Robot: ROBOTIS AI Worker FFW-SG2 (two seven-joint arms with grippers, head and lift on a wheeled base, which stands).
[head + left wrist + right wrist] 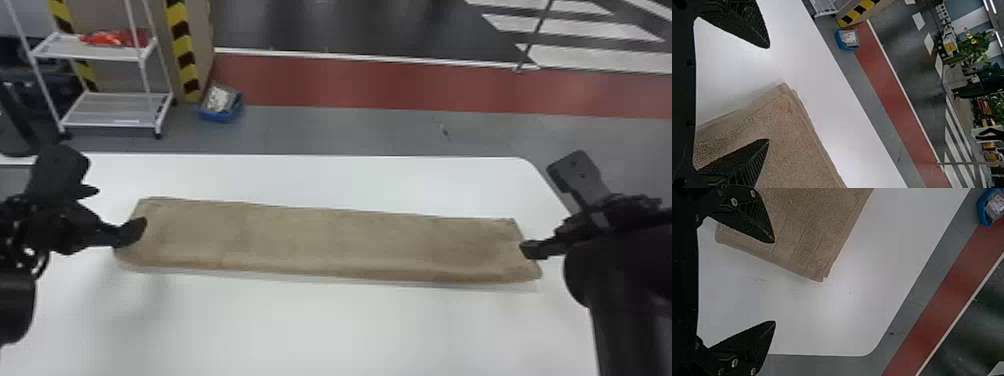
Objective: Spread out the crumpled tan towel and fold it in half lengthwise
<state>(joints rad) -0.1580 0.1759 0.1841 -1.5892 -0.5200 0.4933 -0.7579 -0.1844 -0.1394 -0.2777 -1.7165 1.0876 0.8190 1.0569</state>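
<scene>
The tan towel (325,240) lies flat on the white table as a long narrow folded strip running left to right, its fold along the near side. At its left end my left gripper (117,212) stands open, one finger over the towel. In the left wrist view, the gripper (769,94) has a corner of the towel (793,145) between and below its spread fingers. By the right end is my right gripper (542,215), also open. The right wrist view shows this gripper (775,282) with one finger above the towel (809,223) and the other over bare table.
The white table (325,325) extends in front of and behind the towel, with a rounded far right corner. Beyond it on the floor are a white shelf rack (115,110) and a blue bin (220,116).
</scene>
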